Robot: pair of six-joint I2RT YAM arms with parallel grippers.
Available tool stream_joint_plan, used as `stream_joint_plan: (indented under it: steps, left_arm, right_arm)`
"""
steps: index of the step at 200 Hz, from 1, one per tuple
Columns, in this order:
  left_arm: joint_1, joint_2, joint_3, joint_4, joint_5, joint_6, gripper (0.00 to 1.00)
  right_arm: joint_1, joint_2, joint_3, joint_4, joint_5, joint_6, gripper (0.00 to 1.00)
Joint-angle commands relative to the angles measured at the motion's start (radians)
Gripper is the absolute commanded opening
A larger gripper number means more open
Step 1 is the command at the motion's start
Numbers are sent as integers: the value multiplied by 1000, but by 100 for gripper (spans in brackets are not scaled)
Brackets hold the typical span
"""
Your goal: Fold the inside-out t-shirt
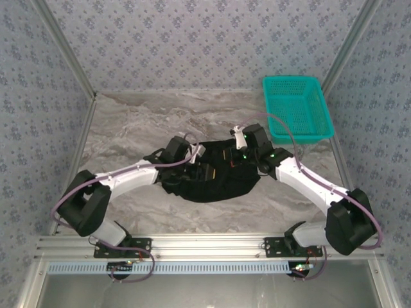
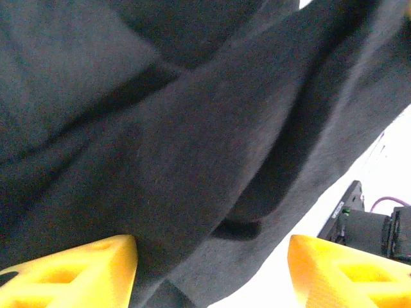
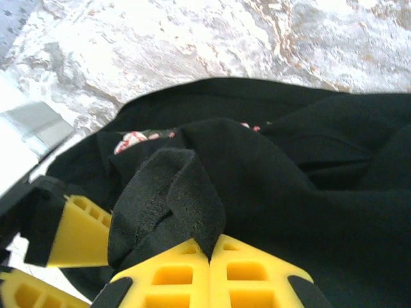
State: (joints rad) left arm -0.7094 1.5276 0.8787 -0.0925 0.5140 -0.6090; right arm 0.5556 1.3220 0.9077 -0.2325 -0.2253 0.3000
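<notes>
Taking hold for the fold, the right pincer (image 3: 210, 256) grips the inside-out t-shirt (image 1: 212, 181) at 2 o'clock; the left pincer (image 2: 212, 260), wide at 10 o'clock, likely must close next.

No writing, number, brand or sign can be read. Just ahead and to the left of the right gripper (image 3: 210, 256), a sliver of pink-and-white print (image 3: 130, 138) shows on the inside-out t-shirt (image 3: 308, 192). It is too small and too creased to make out any lettering.
</notes>
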Motion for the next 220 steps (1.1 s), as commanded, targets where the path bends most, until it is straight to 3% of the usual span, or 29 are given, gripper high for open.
stream_joint_plan:
  steps: [1, 25, 59, 96, 108, 146, 189, 220]
  left_arm:
    - [-5, 3, 72, -70, -68, 92, 63]
    - [-5, 8, 102, -148, -165, 166, 59]
    - [-5, 58, 126, -140, -122, 178, 45]
    - [1, 58, 139, -140, -104, 189, 13]
    - [8, 31, 128, -128, -81, 186, 7]
    - [41, -100, 82, -65, 98, 198, 1]
    - [50, -207, 64, -19, 281, 223, 3]
    - [59, -188, 81, -47, 332, 248, 8]
  right_arm:
    - [-7, -14, -9, -40, -20, 12, 4]
    - [-15, -20, -12, -37, -29, 7, 4]
    - [-21, -15, -9, -31, -36, 7, 3]
    - [-28, -22, -2, -65, -2, -25, 3]
    - [-34, -31, -1, -89, 29, -47, 2]
    - [-58, -77, 0, -124, 70, -107, 1]
    - [-68, -156, -11, -85, 21, -149, 0]
    - [-72, -191, -23, -71, -4, -155, 0]
